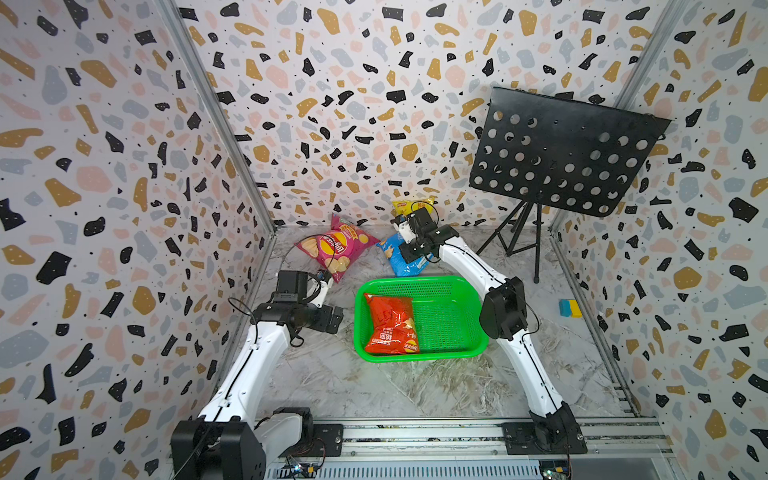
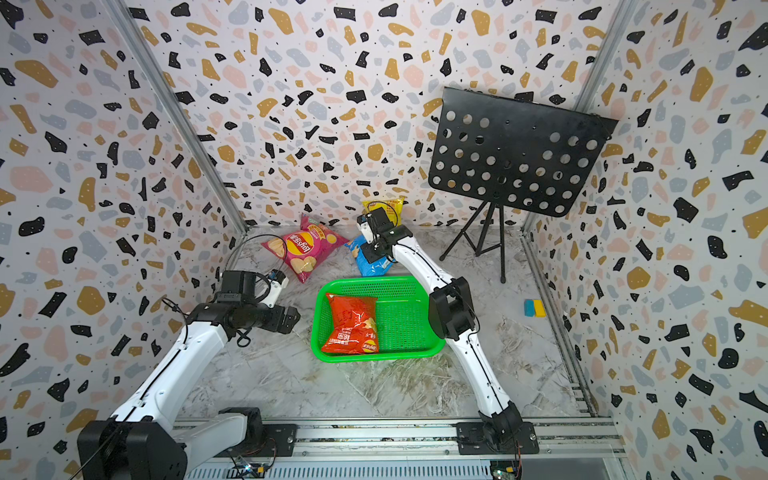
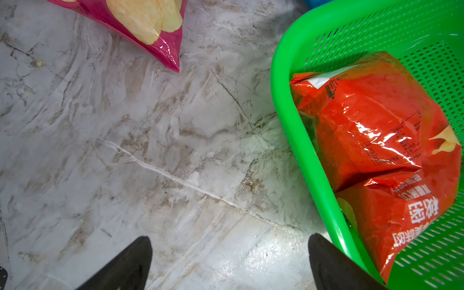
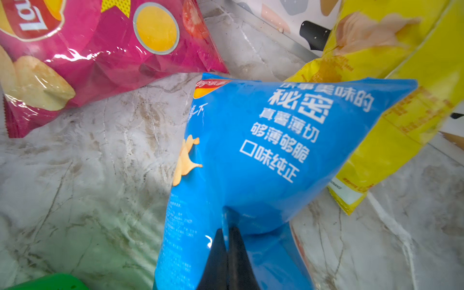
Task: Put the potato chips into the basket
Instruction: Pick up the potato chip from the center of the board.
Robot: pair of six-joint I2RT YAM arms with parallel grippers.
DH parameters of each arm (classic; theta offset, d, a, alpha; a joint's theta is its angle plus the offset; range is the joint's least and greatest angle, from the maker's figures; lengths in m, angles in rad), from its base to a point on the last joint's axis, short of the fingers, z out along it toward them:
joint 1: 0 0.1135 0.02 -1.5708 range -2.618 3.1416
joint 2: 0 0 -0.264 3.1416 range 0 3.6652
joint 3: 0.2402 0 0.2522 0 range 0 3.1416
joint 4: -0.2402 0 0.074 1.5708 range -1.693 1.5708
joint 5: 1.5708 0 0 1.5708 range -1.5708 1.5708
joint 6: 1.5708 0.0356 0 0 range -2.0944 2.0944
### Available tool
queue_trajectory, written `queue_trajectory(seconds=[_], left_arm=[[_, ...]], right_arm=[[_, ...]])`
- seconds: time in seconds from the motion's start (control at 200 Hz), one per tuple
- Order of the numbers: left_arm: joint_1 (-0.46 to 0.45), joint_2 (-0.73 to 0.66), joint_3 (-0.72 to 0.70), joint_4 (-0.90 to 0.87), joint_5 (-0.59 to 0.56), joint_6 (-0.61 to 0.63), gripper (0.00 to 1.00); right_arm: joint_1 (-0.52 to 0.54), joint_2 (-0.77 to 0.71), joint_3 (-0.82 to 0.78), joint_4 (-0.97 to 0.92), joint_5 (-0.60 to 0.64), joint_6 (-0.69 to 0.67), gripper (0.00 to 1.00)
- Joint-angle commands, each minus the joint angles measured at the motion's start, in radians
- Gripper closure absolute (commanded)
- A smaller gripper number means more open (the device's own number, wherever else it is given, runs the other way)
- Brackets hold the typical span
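Nearest the arms' bases, the marbled counter [image 1: 374, 386] is bare. Further in, the left pincer [image 3: 231, 241] hangs released above the counter, its two dark fingers wide apart with nothing between them, just beside the left rim of the green basket [image 1: 446, 320].

The basket sits mid-counter. A red bag [image 1: 390, 326] of chips lies inside it, filling the left half and pressed against the left wall. The right half shows only bare mesh. Off to the right, near the side wall, a small blue-and-yellow block [image 1: 569, 308] rests on the counter, well apart from the basket.

Beyond the basket, the pink bag [image 1: 334, 251] lies flat on the counter, logo up, its near corner pointing toward the left arm. To its right, the blue bag [image 4: 263, 155] sits just past the basket's far rim. The right pincer [image 4: 227, 232] is clenched on a fold of the blue bag's skin.

Behind that, the yellow bag [image 1: 411, 205] leans at the back wall, partly hidden by the right arm. A black music stand [image 1: 561, 153] occupies the far right corner.
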Motion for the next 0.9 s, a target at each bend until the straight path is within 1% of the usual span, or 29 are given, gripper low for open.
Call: queue_trajectory(seconds=[0.0,0.205,0.34,0.446,0.551,0.731,0.896], left_arm=[[0.006,0.002,-0.010,0.021,0.011,0.001,0.00],[0.006,-0.005,-0.011,0.021,-0.002,0.000,0.00],[0.006,-0.010,-0.014,0.024,-0.006,0.000,0.00],[0.007,-0.010,-0.014,0.027,-0.009,0.000,0.00],[0.007,-0.014,-0.010,0.021,-0.011,-0.002,0.00],[0.007,-0.029,-0.015,0.025,-0.014,-0.001,0.00],[0.008,-0.031,-0.014,0.025,-0.006,-0.002,0.00]], right_arm=[[-0.002,-0.139,0.013,-0.016,0.013,0.017,1.00],[-0.004,-0.215,0.013,-0.027,0.000,0.056,1.00],[-0.003,-0.274,0.013,-0.063,0.013,0.102,1.00],[-0.003,-0.343,-0.027,-0.089,0.021,0.151,1.00],[-0.002,-0.475,-0.172,-0.063,0.033,0.217,1.00],[0.016,-0.779,-0.593,0.110,0.050,0.333,1.00],[0.055,-0.995,-0.867,0.150,0.036,0.442,1.00]])
